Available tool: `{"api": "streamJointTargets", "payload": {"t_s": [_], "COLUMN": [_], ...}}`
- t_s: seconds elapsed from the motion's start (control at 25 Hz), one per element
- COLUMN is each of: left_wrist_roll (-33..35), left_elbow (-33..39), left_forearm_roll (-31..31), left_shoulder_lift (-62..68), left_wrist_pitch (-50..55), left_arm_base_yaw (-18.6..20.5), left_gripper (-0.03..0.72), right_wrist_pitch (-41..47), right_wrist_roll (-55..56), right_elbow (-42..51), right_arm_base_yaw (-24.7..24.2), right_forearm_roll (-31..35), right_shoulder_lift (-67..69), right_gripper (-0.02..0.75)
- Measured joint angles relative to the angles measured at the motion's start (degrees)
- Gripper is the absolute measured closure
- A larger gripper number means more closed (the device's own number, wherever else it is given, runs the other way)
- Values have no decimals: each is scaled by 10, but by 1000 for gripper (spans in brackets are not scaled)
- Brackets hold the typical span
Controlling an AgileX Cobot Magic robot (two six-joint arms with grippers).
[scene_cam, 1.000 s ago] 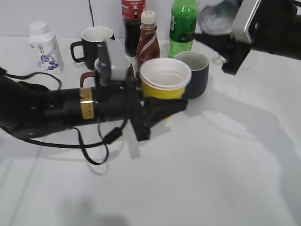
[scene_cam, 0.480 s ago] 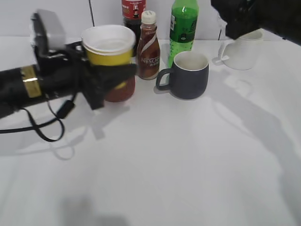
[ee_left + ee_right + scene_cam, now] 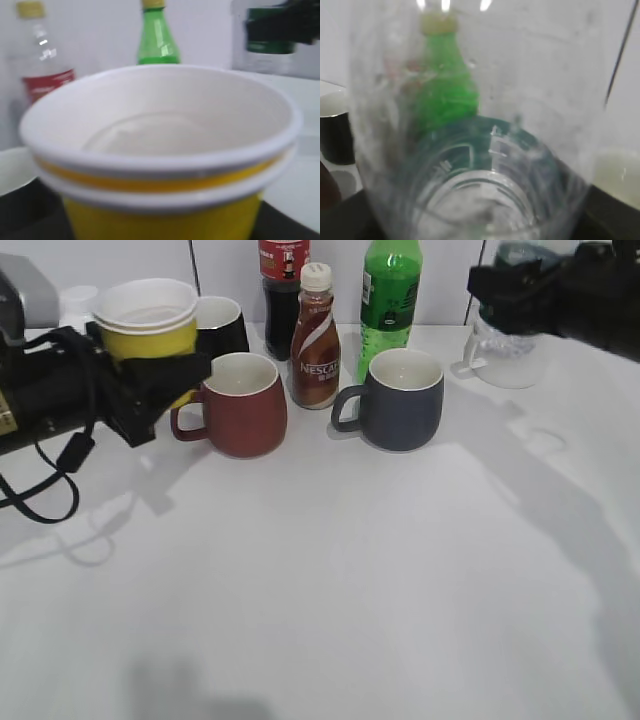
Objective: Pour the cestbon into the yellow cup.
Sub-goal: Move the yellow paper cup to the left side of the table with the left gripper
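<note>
The yellow cup [image 3: 148, 318], white inside, is held off the table at the far left by my left gripper [image 3: 165, 375], which is shut on its lower wall. It fills the left wrist view [image 3: 160, 150] and looks like two nested cups. The cestbon [image 3: 518, 300], clear with a dark green label, is held at the top right by my right gripper [image 3: 505, 290], in front of a white mug. In the right wrist view the bottle [image 3: 480, 170] fills the frame and the jaws show at the lower corners. Bottle and cup are far apart.
On the table stand a red mug [image 3: 240, 405], a dark blue mug [image 3: 402, 400], a black mug [image 3: 224, 325], a Nescafe bottle [image 3: 316, 340], an all-green bottle [image 3: 390, 295], a cola bottle [image 3: 283, 280] and a white mug [image 3: 512, 365]. My left arm's cable [image 3: 40, 505] trails at the left.
My left arm has carried the yellow cup from the middle to the far left. My right gripper has shifted the bottle at the top right.
</note>
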Motion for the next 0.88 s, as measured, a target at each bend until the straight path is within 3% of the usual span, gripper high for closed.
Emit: {"api": "streamJointTargets", "payload": {"t_s": [0.32,0.52,0.88], "left_wrist_roll": [-1,13,83], "left_elbow": [3,3,3], "left_forearm_roll": [-33,-103,-184], "left_shoulder_lift": [-1,-1,49], "left_wrist_pitch": [56,112,84], "left_arm_base_yaw": [36,44,44], "left_gripper": [307,307,307], "right_wrist_pitch": [4,8,8], "right_wrist_roll": [-27,-99,-131], "right_elbow": [65,91,91], "right_arm_base_yaw": [0,0,0], "right_forearm_roll": [109,187,211], "right_shoulder_lift": [0,0,0], "right_gripper": [279,279,279]}}
